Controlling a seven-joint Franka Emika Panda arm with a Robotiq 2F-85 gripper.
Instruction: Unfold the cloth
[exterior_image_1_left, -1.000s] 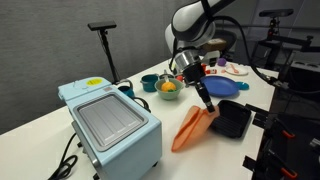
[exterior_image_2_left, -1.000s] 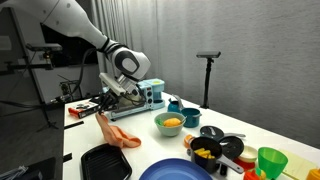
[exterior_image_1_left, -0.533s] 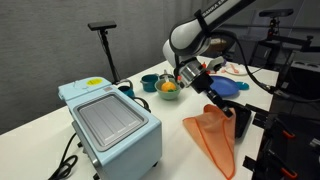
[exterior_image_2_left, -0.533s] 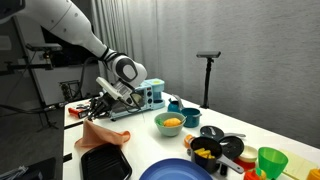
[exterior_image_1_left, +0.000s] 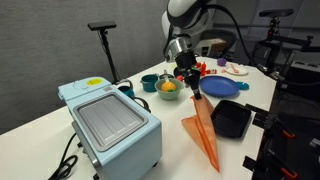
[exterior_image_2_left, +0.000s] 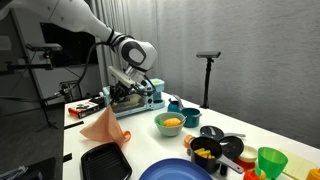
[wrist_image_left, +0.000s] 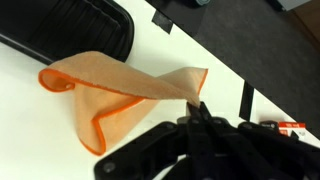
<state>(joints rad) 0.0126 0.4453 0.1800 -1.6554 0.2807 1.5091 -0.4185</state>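
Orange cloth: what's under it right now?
White table and the black tray show around it. The gripper holds one corner up; the orange cloth drapes down to the table beside the black tray. The patch beneath its folds is covered, so unseen.

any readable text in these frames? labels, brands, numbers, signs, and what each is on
Nothing can be read in any view.
Yellow sticker on top of the toaster oven: too small to read.
Red-and-white label at the edge of the wrist view: blurred, unreadable.
Orange cloth held by the gripper: no print visible.
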